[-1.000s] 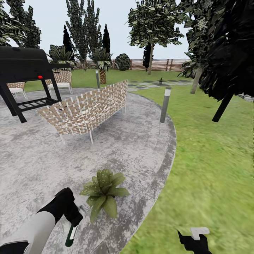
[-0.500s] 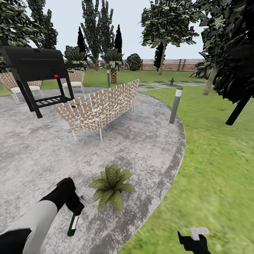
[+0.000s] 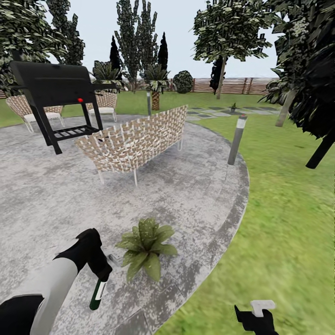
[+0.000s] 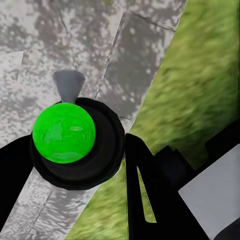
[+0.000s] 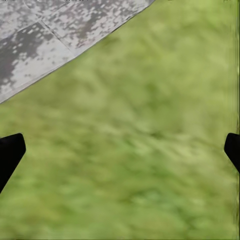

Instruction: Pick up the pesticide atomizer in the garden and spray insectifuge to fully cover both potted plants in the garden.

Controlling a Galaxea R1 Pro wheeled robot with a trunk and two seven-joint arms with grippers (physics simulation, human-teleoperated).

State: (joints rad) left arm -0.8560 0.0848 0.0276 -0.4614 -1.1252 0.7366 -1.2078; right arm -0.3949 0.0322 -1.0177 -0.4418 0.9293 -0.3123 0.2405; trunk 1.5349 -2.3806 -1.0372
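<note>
Camera swung left; left pincer (image 3: 98,275) holds pesticide atomizer (image 3: 97,296).

The whole head view has panned left.

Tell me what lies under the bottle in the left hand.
Under the pesticide atomizer, held in the left hand, lies grey stone paving, near where it meets the lawn. The spot directly beneath is covered by the bottle.
</note>
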